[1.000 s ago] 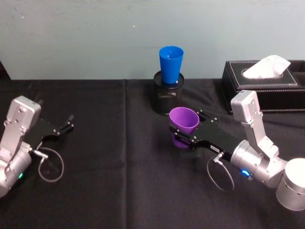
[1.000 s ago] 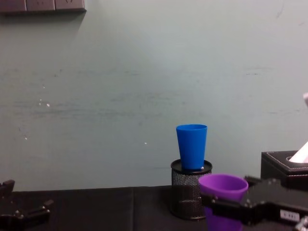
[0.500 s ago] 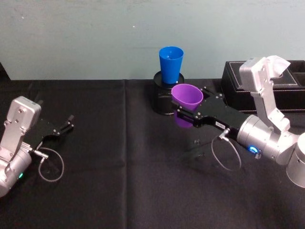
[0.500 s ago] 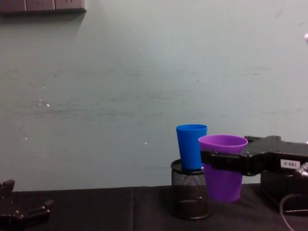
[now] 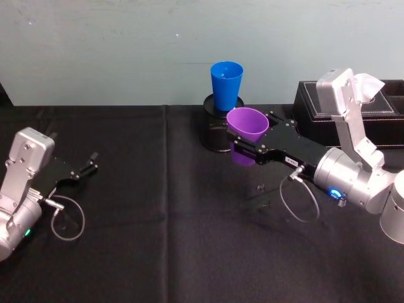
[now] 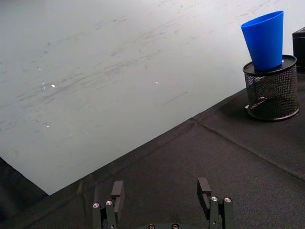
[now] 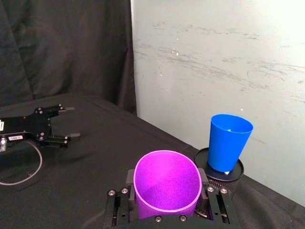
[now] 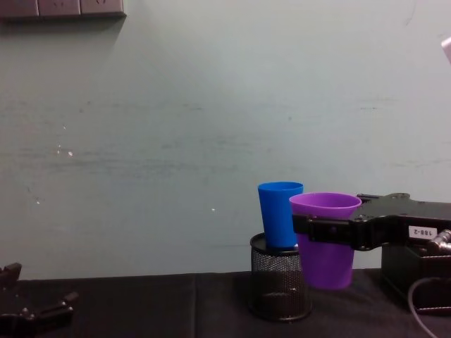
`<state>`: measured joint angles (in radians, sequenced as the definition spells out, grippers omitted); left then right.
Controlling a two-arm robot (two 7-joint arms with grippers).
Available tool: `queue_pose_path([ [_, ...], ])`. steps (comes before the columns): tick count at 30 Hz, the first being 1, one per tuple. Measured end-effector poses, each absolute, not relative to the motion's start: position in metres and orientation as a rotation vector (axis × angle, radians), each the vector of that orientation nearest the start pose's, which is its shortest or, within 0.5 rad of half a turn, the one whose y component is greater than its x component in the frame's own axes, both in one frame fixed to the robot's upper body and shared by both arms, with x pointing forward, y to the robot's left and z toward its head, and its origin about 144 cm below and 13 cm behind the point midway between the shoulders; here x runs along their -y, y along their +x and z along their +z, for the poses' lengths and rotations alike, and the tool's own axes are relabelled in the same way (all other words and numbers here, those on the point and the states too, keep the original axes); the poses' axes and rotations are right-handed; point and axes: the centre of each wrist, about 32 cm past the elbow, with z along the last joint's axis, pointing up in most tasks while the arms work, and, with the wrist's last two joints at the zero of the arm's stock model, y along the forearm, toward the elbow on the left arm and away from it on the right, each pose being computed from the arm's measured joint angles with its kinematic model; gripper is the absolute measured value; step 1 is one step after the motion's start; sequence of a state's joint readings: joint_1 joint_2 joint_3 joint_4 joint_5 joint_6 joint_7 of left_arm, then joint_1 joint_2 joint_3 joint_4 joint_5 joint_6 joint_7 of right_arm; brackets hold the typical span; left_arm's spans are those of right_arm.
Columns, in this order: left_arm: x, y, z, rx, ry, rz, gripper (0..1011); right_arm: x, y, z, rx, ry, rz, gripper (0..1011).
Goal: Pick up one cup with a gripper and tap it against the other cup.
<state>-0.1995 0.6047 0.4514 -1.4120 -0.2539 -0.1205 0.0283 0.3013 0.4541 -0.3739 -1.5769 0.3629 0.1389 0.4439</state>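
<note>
Purple tapered plastic tumbler [image 5: 247, 123] hanging upright, lifted, just right of black mesh pen holder [image 5: 213, 136]; right gripper [image 5: 250, 131] clamping its sides below rim. Bright blue plastic tumbler [image 5: 226, 85] standing on top of holder, lying left of and beyond purple one; contact unclear. Left gripper [image 5: 85, 168] idling, fingers apart, far left of holder.

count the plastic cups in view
2: the purple cup, held above the table in the right gripper, and the blue cup, sitting on top of the black mesh holder.
</note>
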Motion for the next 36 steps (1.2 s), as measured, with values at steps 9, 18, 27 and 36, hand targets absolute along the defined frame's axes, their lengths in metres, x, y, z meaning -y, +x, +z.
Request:
queue_pose_path([
  [9, -0.3097, 0.4886, 1.1398, 0.285, 0.304, 1.248, 1000, 0.2502, 0.5184, 1.2250, 0.103, -0.129, -0.807, 732],
  [18, -0.3097, 0.4886, 1.1398, 0.285, 0.304, 1.248, 1000, 0.2503, 0.5185, 1.2249, 0.103, -0.128, -0.806, 732],
  [27, -0.3097, 0.4886, 1.1398, 0.285, 0.304, 1.248, 1000, 0.2504, 0.5186, 1.2246, 0.102, -0.127, -0.806, 732],
  [36, -0.3097, 0.4886, 1.1398, 0.285, 0.305, 1.248, 1000, 0.2504, 0.5186, 1.2246, 0.103, -0.127, -0.805, 732],
])
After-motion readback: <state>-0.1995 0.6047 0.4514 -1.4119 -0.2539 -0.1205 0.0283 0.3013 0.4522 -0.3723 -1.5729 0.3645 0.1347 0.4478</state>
